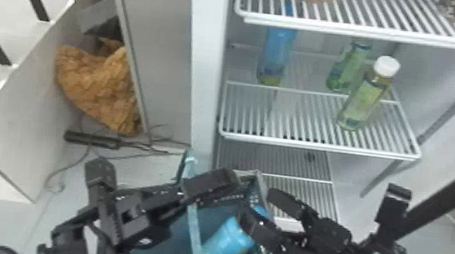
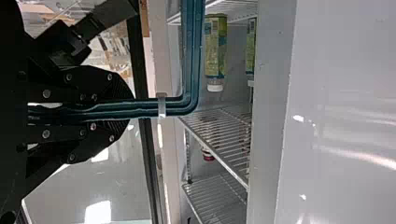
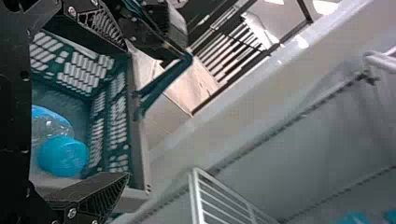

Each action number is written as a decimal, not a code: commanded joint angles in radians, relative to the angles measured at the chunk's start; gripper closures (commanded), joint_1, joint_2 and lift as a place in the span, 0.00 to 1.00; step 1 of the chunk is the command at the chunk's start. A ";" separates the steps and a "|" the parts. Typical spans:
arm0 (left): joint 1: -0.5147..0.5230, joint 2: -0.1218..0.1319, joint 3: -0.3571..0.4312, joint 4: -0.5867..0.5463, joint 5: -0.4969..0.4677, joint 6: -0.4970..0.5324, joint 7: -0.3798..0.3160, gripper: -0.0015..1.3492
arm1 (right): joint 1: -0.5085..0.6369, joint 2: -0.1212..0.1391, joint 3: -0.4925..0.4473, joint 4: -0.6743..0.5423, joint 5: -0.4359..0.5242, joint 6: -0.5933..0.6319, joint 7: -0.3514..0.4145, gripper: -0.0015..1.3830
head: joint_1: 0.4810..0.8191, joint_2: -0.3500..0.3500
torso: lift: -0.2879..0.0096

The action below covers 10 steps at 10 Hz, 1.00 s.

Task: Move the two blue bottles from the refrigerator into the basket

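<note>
Blue bottle (image 1: 223,243) in basket (image 3: 112,119), another bottle (image 1: 277,50) in refrigerator (image 1: 207,73).

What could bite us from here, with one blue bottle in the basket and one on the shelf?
Left end effector grips the basket's handle: a bump could swing or tilt the basket.
Open right end effector is right by the basketed bottle: it might snag the rim.
Shelved bottle sits deep: reaching in might clip the upper shelf.
</note>
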 commanded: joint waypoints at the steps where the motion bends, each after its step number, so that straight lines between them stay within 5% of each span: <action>1: 0.000 0.000 0.000 0.000 0.001 0.000 0.000 0.89 | 0.005 0.007 -0.028 -0.021 0.012 -0.031 -0.005 0.09 | 0.63 0.40 | 0.23; 6: 0.003 -0.002 0.002 0.000 0.001 0.000 0.000 0.89 | -0.049 0.031 -0.086 -0.025 0.074 -0.193 -0.057 0.09 | 0.63 0.30 | 0.23; 10: 0.005 0.000 0.002 0.000 0.001 0.002 0.000 0.89 | -0.155 0.036 -0.078 0.087 0.138 -0.306 -0.102 0.09 | 0.63 0.24 | 0.23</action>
